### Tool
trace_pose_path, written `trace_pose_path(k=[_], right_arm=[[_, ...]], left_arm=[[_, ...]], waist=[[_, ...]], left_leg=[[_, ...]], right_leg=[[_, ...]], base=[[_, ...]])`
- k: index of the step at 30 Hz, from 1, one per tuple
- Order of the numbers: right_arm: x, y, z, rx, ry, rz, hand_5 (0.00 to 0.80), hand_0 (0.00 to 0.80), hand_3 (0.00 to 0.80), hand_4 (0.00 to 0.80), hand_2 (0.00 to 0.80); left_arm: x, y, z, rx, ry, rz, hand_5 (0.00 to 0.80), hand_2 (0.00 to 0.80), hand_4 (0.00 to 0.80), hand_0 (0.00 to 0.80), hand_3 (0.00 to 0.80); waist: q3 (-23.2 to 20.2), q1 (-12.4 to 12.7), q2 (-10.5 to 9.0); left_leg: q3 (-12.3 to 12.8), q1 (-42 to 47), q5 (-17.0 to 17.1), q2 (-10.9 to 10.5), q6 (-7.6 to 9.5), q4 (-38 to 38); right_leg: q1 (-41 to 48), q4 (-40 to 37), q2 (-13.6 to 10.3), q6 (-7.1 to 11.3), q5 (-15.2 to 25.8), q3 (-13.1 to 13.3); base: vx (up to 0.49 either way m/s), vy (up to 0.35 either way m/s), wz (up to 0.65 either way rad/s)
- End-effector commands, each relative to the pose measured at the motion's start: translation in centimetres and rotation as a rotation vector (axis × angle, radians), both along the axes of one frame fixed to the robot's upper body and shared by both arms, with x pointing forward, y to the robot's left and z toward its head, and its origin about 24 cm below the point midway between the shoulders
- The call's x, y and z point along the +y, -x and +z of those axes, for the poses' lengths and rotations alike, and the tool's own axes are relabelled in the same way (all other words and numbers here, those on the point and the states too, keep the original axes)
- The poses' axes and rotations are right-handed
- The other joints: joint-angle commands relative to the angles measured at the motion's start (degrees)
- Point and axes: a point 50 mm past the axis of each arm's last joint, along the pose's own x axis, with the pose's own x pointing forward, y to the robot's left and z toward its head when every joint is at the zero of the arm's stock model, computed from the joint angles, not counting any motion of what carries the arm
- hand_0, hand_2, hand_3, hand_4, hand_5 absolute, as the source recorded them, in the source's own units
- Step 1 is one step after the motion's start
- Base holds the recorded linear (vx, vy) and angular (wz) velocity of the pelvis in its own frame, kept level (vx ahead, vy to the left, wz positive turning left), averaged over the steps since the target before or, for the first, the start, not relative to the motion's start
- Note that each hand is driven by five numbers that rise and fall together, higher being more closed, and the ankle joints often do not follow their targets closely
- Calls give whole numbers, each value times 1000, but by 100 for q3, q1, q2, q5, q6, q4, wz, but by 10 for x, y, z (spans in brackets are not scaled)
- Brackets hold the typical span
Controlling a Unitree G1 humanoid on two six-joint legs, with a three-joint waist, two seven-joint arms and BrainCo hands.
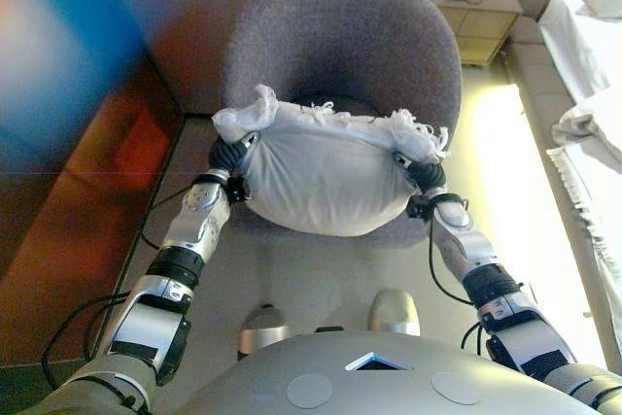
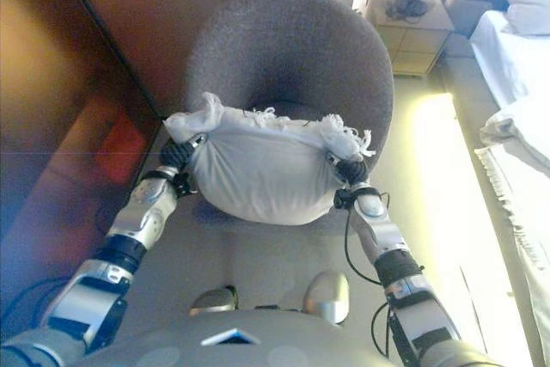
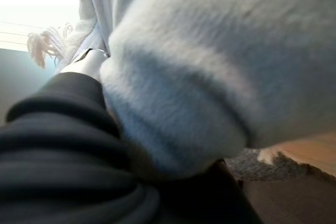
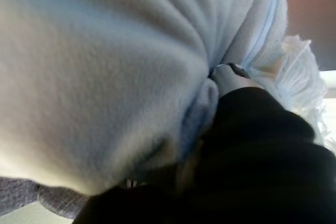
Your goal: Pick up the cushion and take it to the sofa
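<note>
Left hand pressed against left end of cushion, fingers buried in fabric, grip cannot be told. White fringed cushion held between both hands, in front of grey armchair, over seat edge. Right hand against right end, fingers likewise hidden. Nightstand and bed far right.

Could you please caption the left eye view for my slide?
Both hands, left hand and right hand, press the white cushion over the grey armchair.

A bedroom — grey armchair, bedside cabinet, white-sheeted bed, wooden wall panel
</note>
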Motion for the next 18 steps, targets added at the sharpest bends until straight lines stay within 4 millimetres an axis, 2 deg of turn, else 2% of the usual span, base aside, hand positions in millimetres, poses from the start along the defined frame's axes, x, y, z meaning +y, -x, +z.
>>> trace_pose_path(k=[1,4,6,8,10,12,13,15,16,17,18], right_arm=[[11,-43,56,-225,-97,7,800,800,800,800,800],[14,-40,58,-233,-116,16,800,800,800,800,800],[9,-36,56,-238,-104,28,800,800,800,800,800],[7,-33,55,-233,-93,40,800,800,800,800,800],[8,-30,53,-222,-86,63,800,800,800,800,800],[12,-28,51,-209,-86,90,800,800,800,800,800],[15,-28,52,-210,-81,104,800,800,800,800,800],[18,-26,50,-208,-80,114,800,800,800,800,800],[18,-23,47,-205,-84,111,800,800,800,800,800],[18,-21,45,-205,-87,110,800,800,800,800,800],[17,-20,43,-208,-86,107,800,800,800,800,800]], left_arm=[[-25,-33,43,-184,82,-36,800,800,800,800,800],[-24,-31,42,-192,88,-34,800,800,800,800,800],[-25,-27,39,-189,77,-45,800,800,800,800,800],[-27,-23,35,-177,77,-43,800,800,800,800,800],[-22,-20,31,-165,85,-23,800,800,800,800,800],[-15,-16,28,-162,93,5,800,800,800,800,800],[-12,-15,29,-168,90,15,800,800,800,800,800],[-9,-12,30,-175,99,31,800,800,800,800,800],[-6,-9,29,-178,105,33,800,800,800,800,800],[-6,-8,29,-179,103,34,800,800,800,800,800],[-6,-6,28,-178,100,30,800,800,800,800,800]], waist=[[-74,-234,7],[-35,-485,-56],[-56,-589,-58],[-152,-637,-50],[-294,-690,28],[-426,-749,112],[-453,-741,93],[-447,-660,-70],[-384,-533,-139],[-389,-496,-219],[-312,-387,-194]], left_leg=[[248,434,-819,-824,538,395],[90,828,-1210,-986,707,416],[-27,946,-1351,-986,792,498],[-19,997,-1319,-899,738,643],[88,1047,-939,-653,518,991],[133,1045,0,-305,130,1676],[148,898,364,-228,-11,2238],[148,397,648,-271,-59,3545],[197,-110,553,-199,23,4206],[208,-319,528,-229,85,4280],[169,-608,369,-174,173,4244]], right_leg=[[-458,-801,172,487,1167,-43],[-994,-1201,474,503,1614,-73],[-1087,-1093,577,415,1606,65],[-1003,-983,574,304,1539,77],[-882,-856,618,158,1331,72],[-788,-777,713,-31,1132,69],[-672,-771,735,-146,1047,100],[-422,-753,678,-342,938,154],[-185,-683,677,-446,783,179],[-112,-690,619,-465,750,202],[82,-701,694,-472,655,267]], base=[[432,7,35],[444,16,34],[388,-25,-1],[344,-72,-7],[285,-114,34],[226,-145,59],[257,-187,38],[288,-193,-4],[278,-140,-52],[285,-63,-72],[218,12,-68]])
